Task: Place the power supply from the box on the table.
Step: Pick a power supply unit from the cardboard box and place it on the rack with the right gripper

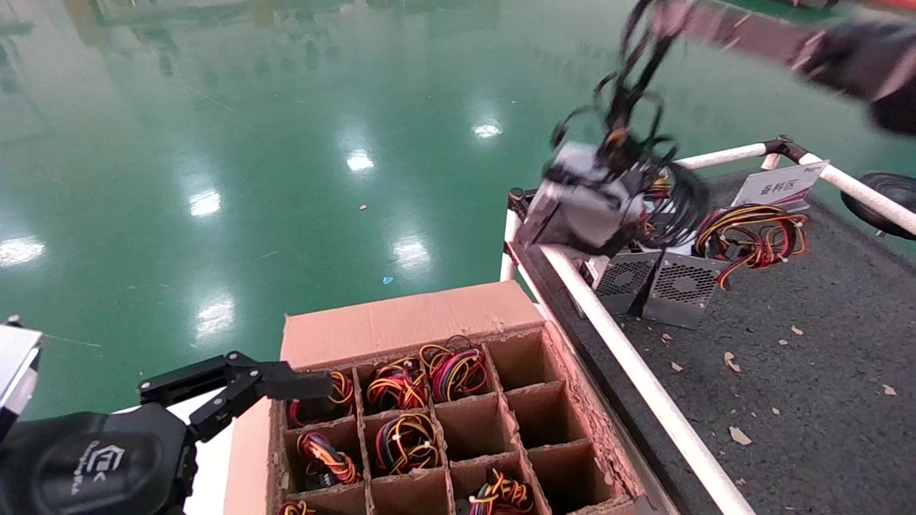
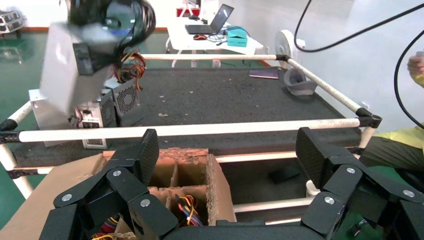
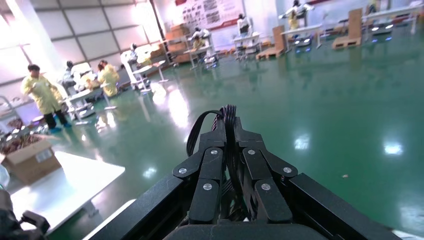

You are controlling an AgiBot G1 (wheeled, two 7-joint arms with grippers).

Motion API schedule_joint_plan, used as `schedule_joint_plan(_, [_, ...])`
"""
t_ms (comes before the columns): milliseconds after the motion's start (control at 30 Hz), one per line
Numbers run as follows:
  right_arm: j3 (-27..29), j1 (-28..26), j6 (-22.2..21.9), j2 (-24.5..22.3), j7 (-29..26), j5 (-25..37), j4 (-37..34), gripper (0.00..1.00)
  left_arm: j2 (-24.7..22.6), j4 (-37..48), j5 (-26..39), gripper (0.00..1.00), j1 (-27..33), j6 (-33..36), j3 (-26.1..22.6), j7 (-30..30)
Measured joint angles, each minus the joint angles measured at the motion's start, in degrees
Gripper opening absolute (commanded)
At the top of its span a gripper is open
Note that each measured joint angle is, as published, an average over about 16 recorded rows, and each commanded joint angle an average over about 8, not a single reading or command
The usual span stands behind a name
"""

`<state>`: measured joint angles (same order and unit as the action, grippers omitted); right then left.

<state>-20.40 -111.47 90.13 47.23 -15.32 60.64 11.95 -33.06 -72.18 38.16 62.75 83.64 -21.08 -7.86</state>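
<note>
The power supply (image 1: 583, 204), a silver-grey unit, hangs tilted from its black cables (image 1: 630, 93) above the far-left corner of the table (image 1: 823, 372). My right gripper (image 1: 665, 21) is high at the top right, shut on those cables (image 3: 228, 125); the right wrist view shows the jaws (image 3: 228, 131) pinching the bundle. In the left wrist view the same unit (image 2: 70, 65) dangles over the white rail (image 2: 200, 130). The brown box (image 1: 401, 318) with divider cells stands left of the table. My left gripper (image 1: 286, 386) sits open and empty (image 2: 227, 150) at the box's left side.
Two silver units (image 1: 665, 282) with red, yellow and orange wires (image 1: 758, 232) lie on the table just beside the hanging one, by a white sign (image 1: 780, 186). Several box cells hold coloured wire bundles (image 1: 408, 440). Cardboard scraps dot the table.
</note>
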Motion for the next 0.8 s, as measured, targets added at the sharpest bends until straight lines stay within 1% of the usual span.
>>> schedule_joint_plan(200, [0.73, -1.89, 0.5, -5.4, -5.76, -2.41, 3.72, 0.0, 0.0, 0.0, 0.0, 1.0, 0.0, 0.0, 0.0, 0.0])
schedule_joint_plan(367, [1.01, -1.63, 0.55, -9.19, -8.58, -4.39, 6.27, 0.0, 0.0, 0.0, 0.0, 1.0, 0.0, 0.0, 0.0, 0.0])
schedule_joint_plan(567, [0.83, 0.78, 0.64, -12.42, -9.89, -6.64, 8.2, 0.0, 0.0, 0.0, 0.0, 1.0, 0.0, 0.0, -0.01, 0.0])
schedule_joint_plan(800, [0.15, 5.23, 0.75, -14.4, -10.42, -9.57, 9.72, 0.0, 0.0, 0.0, -0.01, 1.0, 0.0, 0.0, -0.01, 0.01])
